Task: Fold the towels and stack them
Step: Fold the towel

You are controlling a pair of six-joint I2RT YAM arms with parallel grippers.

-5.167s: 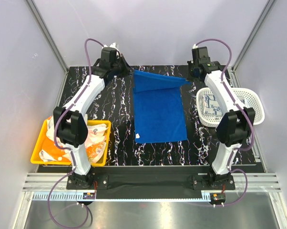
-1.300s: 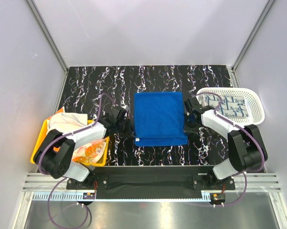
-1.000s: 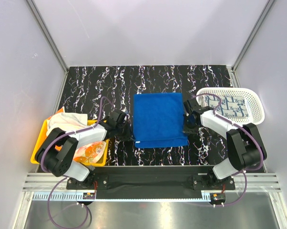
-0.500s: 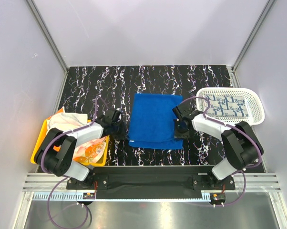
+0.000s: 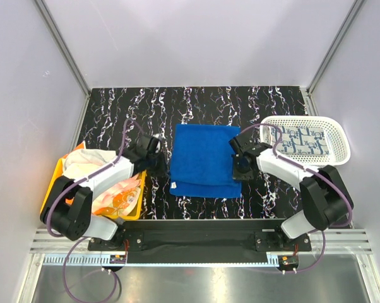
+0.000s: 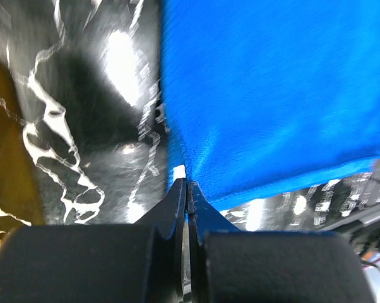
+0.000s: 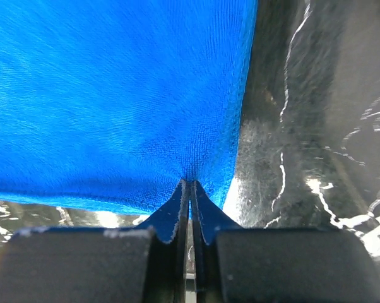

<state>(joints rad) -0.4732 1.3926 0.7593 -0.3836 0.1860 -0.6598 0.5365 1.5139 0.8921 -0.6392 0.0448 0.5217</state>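
Blue towel (image 5: 204, 161) lies centre stage on the tabletop (image 5: 114, 113), and both arms are low at its near end. The left end effector (image 6: 187, 186) is clenched on the near-left corner, the right end effector (image 7: 191, 184) pinched tight on the right-hand edge. It looks like another fold is being set up. To do it well, I'd say lift both sides level and together and keep the cloth taut between them. Lay edge onto edge squarely, and let go only once it sits flat. If one side runs ahead, the fold goes skew! The wrist cameras show the detail: blue nap gathered between closed fingers, and a small white tag (image 6: 179, 170) at the left corner. Neither shows the towel's outline. The overhead view does, with a doubled layer along the near edge. It also shows the yellow bin (image 5: 51, 196) of orange-and-white towels (image 5: 117, 199) on the left. Farther right, a patterned towel (image 5: 300, 139) sits in the white basket (image 5: 338, 136).
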